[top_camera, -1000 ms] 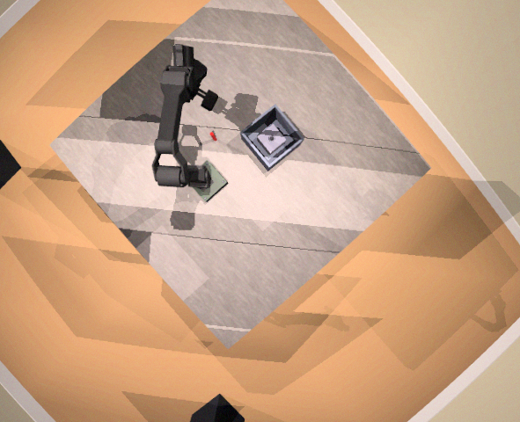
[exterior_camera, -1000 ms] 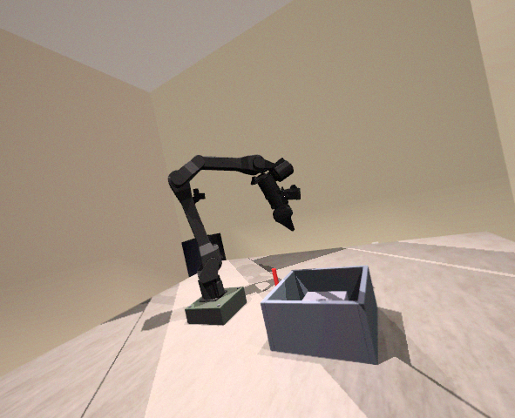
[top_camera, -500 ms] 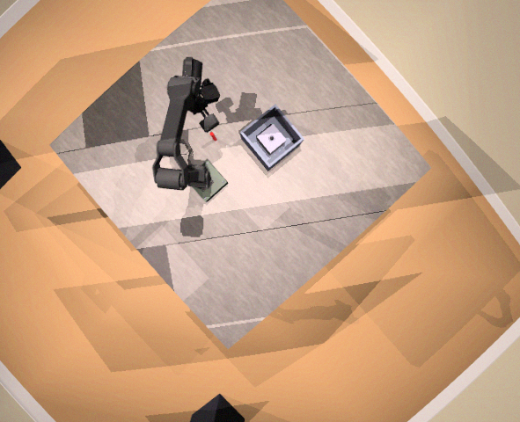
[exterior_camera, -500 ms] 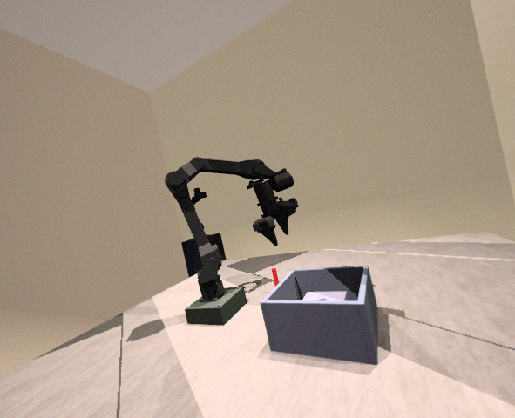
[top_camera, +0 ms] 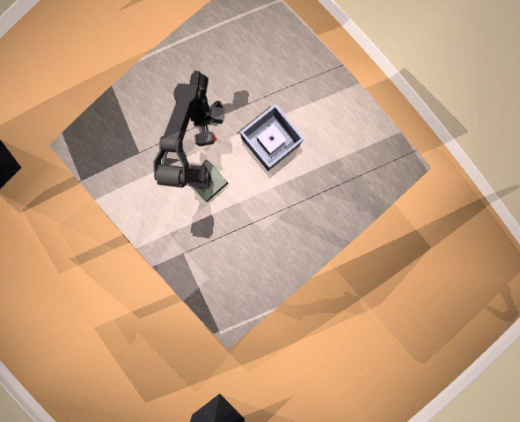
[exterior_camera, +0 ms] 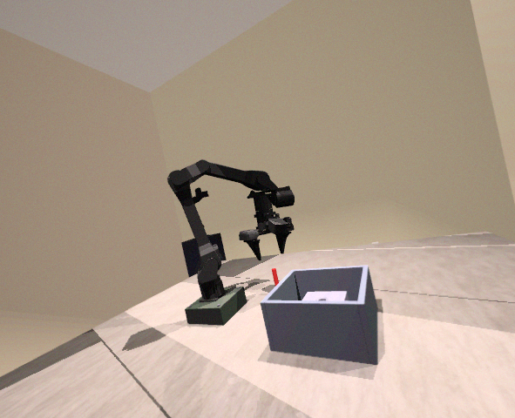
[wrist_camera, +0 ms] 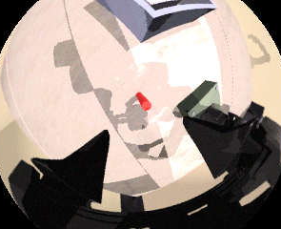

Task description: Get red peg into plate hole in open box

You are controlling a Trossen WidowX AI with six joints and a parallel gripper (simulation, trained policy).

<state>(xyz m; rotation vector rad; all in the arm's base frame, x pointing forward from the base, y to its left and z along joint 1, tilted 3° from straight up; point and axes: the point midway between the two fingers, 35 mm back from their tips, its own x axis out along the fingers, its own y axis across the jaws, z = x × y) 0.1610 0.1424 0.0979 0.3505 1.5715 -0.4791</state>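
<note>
Inward from the tabletop's [top_camera: 296, 236] [exterior_camera: 450, 368] [wrist_camera: 45, 119] lower-left edge, one green base [top_camera: 217, 185] [exterior_camera: 203, 315] [wrist_camera: 204, 97]; then one gripper [top_camera: 210, 126] [exterior_camera: 271, 255] [wrist_camera: 147, 126], jaws wide apart, above one upright red peg [top_camera: 215, 138] [exterior_camera: 274, 276] [wrist_camera: 144, 101]; toward the right corner, one box [top_camera: 286, 155] [exterior_camera: 325, 328] [wrist_camera: 140, 29] containing one holed plate [top_camera: 265, 144] [exterior_camera: 329, 295].

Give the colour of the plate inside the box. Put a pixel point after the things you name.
Pale pinkish white, plain apart from the dark hole; the plate [top_camera: 264, 144] [exterior_camera: 314, 295] shows best in the top view.

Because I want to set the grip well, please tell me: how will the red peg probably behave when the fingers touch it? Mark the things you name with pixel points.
The red peg [top_camera: 215, 138] [exterior_camera: 274, 276] [wrist_camera: 144, 101] stands upright and slim, so a sideways push would probably tip it. Its straight outline suggests stiffness. Looking round, it might roll once fallen.
</note>
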